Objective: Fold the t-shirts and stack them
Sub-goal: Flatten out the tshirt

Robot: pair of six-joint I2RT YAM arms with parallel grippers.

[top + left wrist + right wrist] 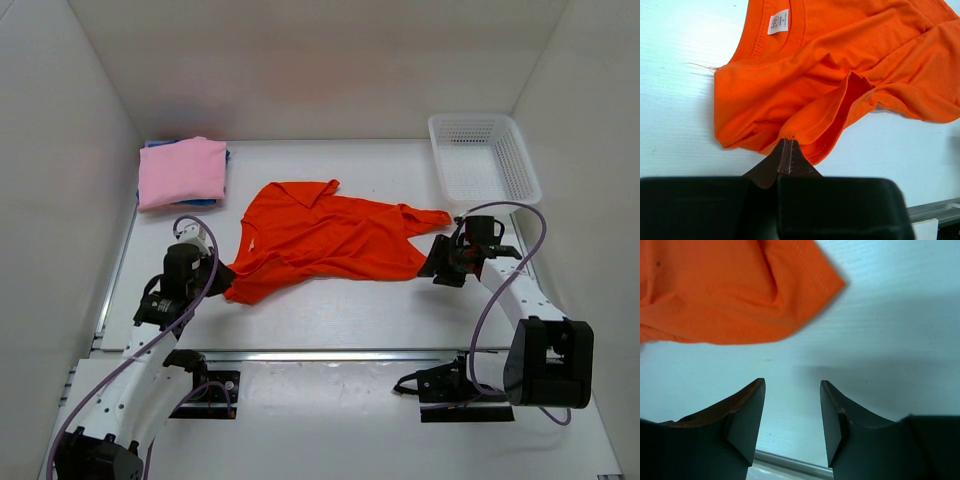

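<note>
While left gripper (788, 146) pinches orange shirt (330, 240) at its near-left edge, right gripper (792, 387) hangs spread, empty.
Shirt lies mid-table, long axis left-right; its right end sits just left of right gripper, not touching. Pink shirt (182, 172) folded far left.

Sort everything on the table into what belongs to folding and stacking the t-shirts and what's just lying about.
Belongs to the job:
orange t-shirt, spread out mid-table
pink t-shirt, folded, far left
blue t-shirt, edges showing beneath the pink one

Just lying about:
white mesh basket, far right corner
</note>
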